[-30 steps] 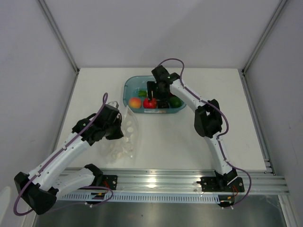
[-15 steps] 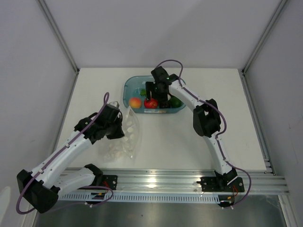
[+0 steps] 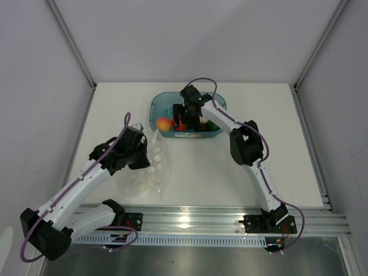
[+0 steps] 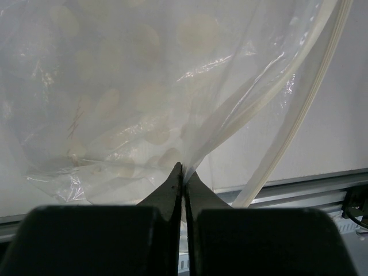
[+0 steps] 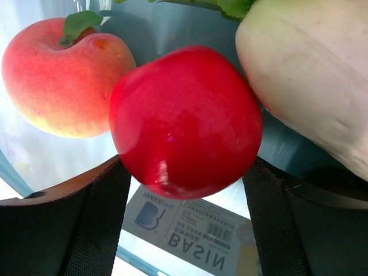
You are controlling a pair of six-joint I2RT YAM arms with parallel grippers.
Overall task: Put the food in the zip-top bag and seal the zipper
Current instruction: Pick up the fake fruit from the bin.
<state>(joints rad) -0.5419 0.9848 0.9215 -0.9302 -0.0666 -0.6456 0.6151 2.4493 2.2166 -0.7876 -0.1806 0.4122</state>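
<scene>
A glossy red fruit (image 5: 185, 121), fuzzy peach (image 5: 60, 77) beside it, is straddled inside the teal tub (image 3: 158, 105) by the wide right pincer (image 5: 184, 190); the crinkly clear bag (image 4: 144, 103) is pinched by the left pincer (image 4: 183, 175).

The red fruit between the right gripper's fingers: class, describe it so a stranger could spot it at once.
Find the teal tub at the back of the table. Inside, between the right gripper's open fingers, sits the red fruit. It is plain glossy red, unlike the peach beside it and the white vegetable.
</scene>
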